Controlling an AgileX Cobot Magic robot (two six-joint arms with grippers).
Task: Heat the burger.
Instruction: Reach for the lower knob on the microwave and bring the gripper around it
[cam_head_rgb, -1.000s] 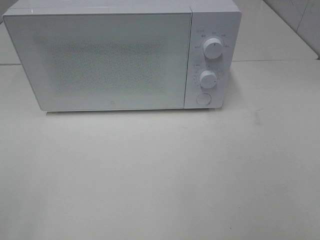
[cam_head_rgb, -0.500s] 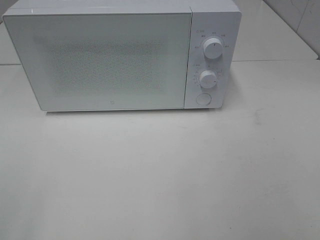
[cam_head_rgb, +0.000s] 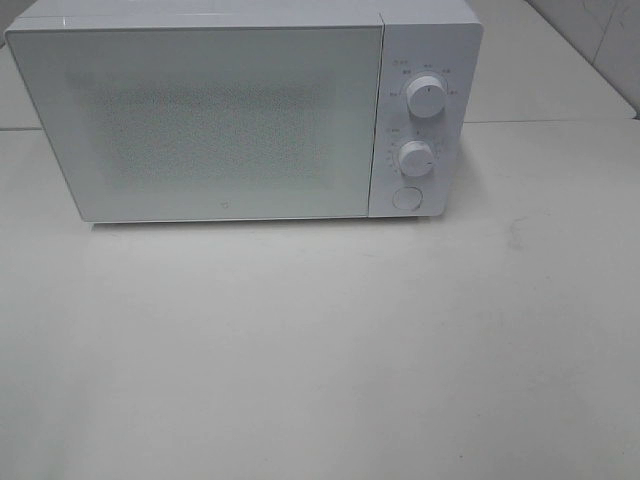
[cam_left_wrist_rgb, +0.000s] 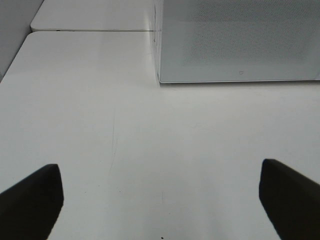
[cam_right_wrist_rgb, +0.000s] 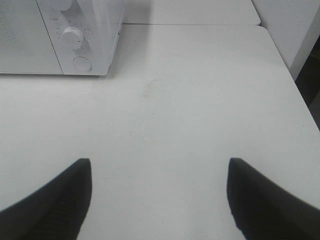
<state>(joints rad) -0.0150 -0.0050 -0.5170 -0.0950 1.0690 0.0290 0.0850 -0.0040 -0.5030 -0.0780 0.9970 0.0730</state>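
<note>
The burger is out of view in every frame. A white microwave (cam_head_rgb: 240, 115) stands at the back of the table with its door (cam_head_rgb: 205, 120) shut; through the speckled window I cannot make out anything inside. Two white knobs (cam_head_rgb: 427, 98) and a round button (cam_head_rgb: 406, 197) sit on its right panel. Neither arm shows in the high view. In the left wrist view my left gripper (cam_left_wrist_rgb: 160, 200) is open over bare table, short of the microwave's left front corner (cam_left_wrist_rgb: 161, 80). My right gripper (cam_right_wrist_rgb: 159, 197) is open too, over the table to the right of the microwave's panel (cam_right_wrist_rgb: 80, 35).
The white table (cam_head_rgb: 320, 350) stretches in front of the microwave. A seam between table panels runs behind it (cam_left_wrist_rgb: 90, 31). A grey wall (cam_left_wrist_rgb: 15, 30) borders the left side, and the table's right edge (cam_right_wrist_rgb: 295, 90) drops off beside a white wall.
</note>
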